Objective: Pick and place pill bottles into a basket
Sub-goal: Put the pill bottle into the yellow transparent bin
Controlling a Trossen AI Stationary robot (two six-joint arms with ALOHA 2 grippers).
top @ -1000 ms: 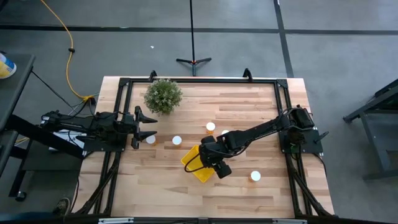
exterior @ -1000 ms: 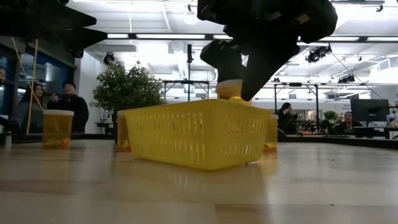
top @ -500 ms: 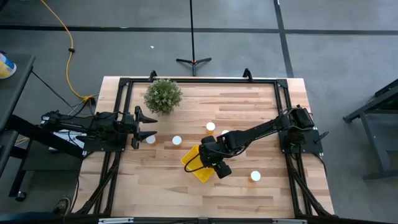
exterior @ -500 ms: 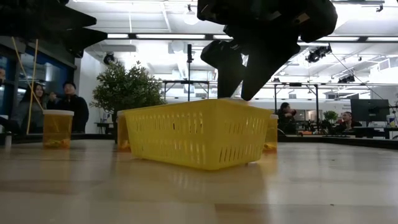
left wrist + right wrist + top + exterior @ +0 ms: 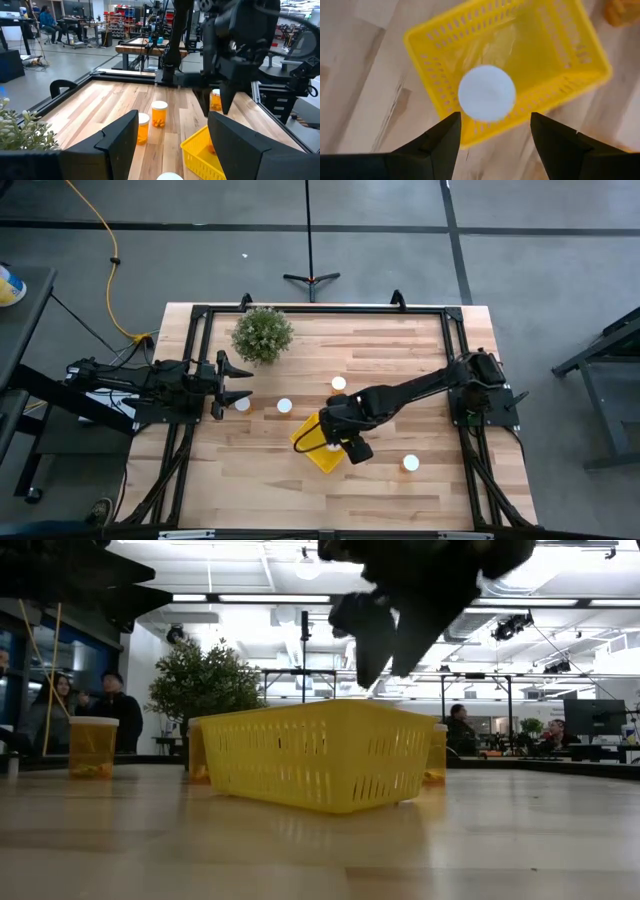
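One pill bottle [image 5: 486, 93] stands inside the yellow basket [image 5: 318, 442], frame centre. Right gripper [image 5: 345, 440] hovers above, jaws wide apart, empty. Left gripper [image 5: 232, 384] waits at desk [image 5: 300, 490] left edge, jaws spread, empty. Risk: bottle tips if clipped.

The right arm reaches from its mount at the table's right edge across toward the basket [image 5: 322, 442], wrist bent so the right gripper [image 5: 338, 442] points straight down over the basket's interior. Its two dark fingers [image 5: 432, 150] stand spread apart — nothing between them — and hang above the basket's rim, clear of it. The left arm is held raised at the table's left edge, well apart from the basket, its left gripper [image 5: 232, 385] facing the basket with fingers parted.
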